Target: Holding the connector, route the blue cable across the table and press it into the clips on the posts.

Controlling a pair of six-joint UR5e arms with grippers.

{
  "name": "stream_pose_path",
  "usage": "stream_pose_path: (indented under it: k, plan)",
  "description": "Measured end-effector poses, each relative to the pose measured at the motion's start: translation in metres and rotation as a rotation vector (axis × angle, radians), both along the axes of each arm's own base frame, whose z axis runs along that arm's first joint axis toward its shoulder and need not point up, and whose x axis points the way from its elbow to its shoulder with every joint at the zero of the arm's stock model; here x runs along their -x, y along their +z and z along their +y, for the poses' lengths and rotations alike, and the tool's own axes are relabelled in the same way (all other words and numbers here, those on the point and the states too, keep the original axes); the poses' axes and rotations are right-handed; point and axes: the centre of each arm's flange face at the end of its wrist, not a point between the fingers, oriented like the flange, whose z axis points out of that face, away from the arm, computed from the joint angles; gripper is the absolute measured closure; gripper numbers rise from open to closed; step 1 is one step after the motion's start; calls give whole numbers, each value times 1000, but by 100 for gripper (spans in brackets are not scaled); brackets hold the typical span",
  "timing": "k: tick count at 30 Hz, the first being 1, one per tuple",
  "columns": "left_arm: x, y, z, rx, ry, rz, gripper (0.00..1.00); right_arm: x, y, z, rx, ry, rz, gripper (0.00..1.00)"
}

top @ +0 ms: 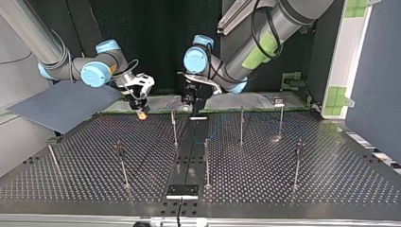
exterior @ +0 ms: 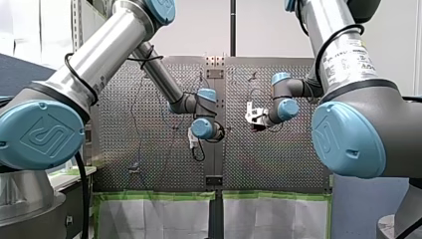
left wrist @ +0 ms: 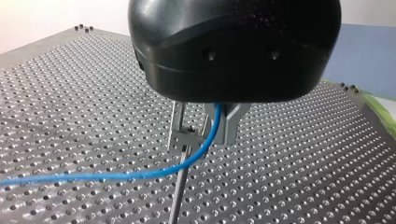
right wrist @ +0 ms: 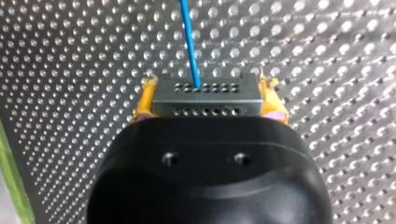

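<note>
My right gripper (right wrist: 208, 91) has its yellow pads shut on a grey metal connector (right wrist: 205, 105) that has rows of small holes. The blue cable (right wrist: 190, 42) leaves the connector and runs on ahead over the perforated table. The black left gripper (left wrist: 204, 133) has the blue cable (left wrist: 116, 176) between its metal fingers, right above the clip (left wrist: 184, 139) on a thin post (left wrist: 177, 196). From there the cable sags off to one side. In the top view my right gripper (top: 141, 112) hangs left of my left gripper (top: 189, 108), both at the table's far edge.
Several thin upright posts stand on the perforated table (top: 94, 175), among them one (top: 241, 124) right of the middle, one (top: 206, 163) nearer the camera and one (top: 122, 163) at the left. A blue-grey panel (top: 66, 101) lies at the top view's far left.
</note>
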Motion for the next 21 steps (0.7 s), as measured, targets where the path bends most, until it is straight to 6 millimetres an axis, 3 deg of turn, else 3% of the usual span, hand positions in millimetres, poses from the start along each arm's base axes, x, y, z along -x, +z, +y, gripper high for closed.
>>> stream_pose_path:
  k: [11, 21]
  plan:
    - [-30, -24, 9, 22, 2, 9, 100, 8, -8, -9, 1, -23, -6, 100]
    - [-66, -3, 13, 45, 7, -11, 100, 12, -7, -14, 13, -26, -9, 100]
